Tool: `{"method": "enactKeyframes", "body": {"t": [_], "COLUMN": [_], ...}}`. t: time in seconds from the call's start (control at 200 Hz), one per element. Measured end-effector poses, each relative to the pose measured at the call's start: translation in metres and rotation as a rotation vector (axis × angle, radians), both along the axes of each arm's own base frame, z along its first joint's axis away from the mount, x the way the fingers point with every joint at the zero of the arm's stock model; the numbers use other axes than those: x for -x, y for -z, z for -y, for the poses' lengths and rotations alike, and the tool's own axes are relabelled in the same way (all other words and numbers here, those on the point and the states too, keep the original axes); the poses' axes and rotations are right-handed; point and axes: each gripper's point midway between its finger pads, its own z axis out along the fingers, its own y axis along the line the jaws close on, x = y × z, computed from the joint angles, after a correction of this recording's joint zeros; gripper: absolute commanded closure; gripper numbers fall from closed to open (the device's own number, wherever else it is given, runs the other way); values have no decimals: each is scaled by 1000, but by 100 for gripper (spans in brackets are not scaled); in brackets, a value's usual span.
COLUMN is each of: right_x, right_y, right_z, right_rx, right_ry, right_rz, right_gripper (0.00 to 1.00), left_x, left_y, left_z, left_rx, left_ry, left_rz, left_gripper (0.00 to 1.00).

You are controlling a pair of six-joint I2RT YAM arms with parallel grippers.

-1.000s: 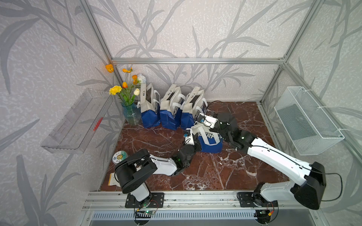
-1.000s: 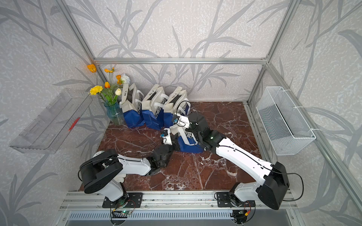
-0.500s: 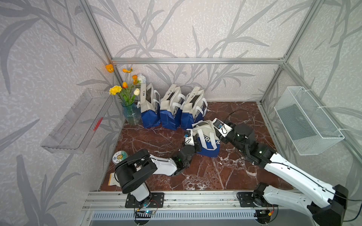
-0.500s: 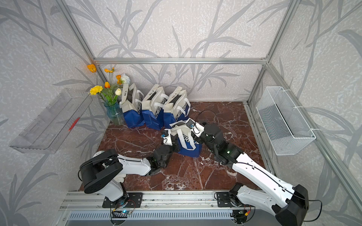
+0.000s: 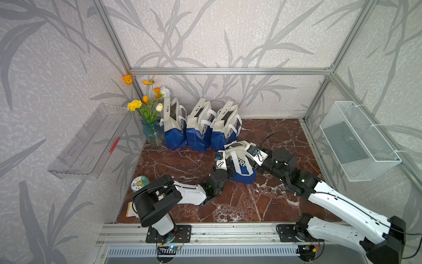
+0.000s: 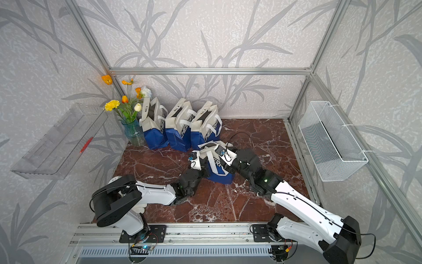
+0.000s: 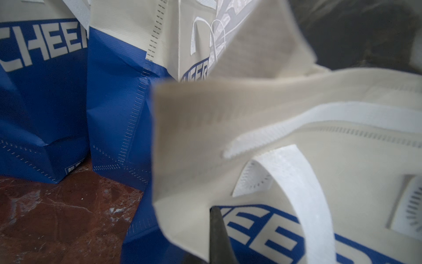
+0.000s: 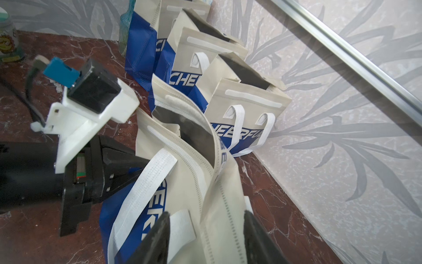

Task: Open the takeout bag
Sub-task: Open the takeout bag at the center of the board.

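The takeout bag (image 5: 241, 168) (image 6: 217, 172), blue below and cream above with white handles, stands mid-table. My left gripper (image 5: 225, 160) (image 7: 214, 213) is at its left end, shut on the cream top flap (image 7: 194, 141). My right gripper (image 5: 249, 157) (image 8: 205, 220) is at the bag's right end. Its fingers (image 8: 157, 235) stand apart, with the bag's folded cream side (image 8: 219, 205) and a white handle end between them. In the right wrist view the bag's mouth (image 8: 194, 130) gapes partly, showing a dark silvery lining.
Three more blue and cream bags (image 5: 201, 128) stand in a row at the back wall, close behind the takeout bag. A blue glass vase with flowers (image 5: 153, 133) is at the back left. A round tin (image 5: 139, 182) lies at the left edge. A wire basket (image 5: 358, 141) hangs on the right wall.
My right arm has swung from over the back of the bag down to its right end. The bag's top has spread wider. The left gripper has kept its hold.
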Motion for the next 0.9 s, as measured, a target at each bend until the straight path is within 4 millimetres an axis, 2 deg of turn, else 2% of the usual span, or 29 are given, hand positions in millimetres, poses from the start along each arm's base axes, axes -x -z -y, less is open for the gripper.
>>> {"method": "enactKeyframes", "body": {"t": [0.135, 0.255, 0.405, 0.485, 0.675, 0.9], "right_x": [-6, -15, -32, -43, -61, -72], "right_y": [15, 17, 13, 14, 13, -21], "right_z": [-7, -7, -8, -9, -5, 2], "right_rx": [30, 38, 21, 18, 59, 207], "right_ry": [15, 55, 123, 161, 250, 284], "right_rz": [-22, -5, 42, 67, 131, 250], "right_gripper": [57, 68, 86, 100, 100, 100], "left_x": [0, 0, 0, 0, 1, 1], "left_y": [0, 0, -1, -1, -5, -9], "left_z": [0, 0, 0, 0, -1, -3], "left_rx": [-1, -3, -3, -4, -5, -3], "left_ry": [0, 0, 1, -1, -9, -17], "left_rz": [0, -1, -1, -1, 8, 17], "left_gripper": [100, 100, 100, 100, 100, 100]}}
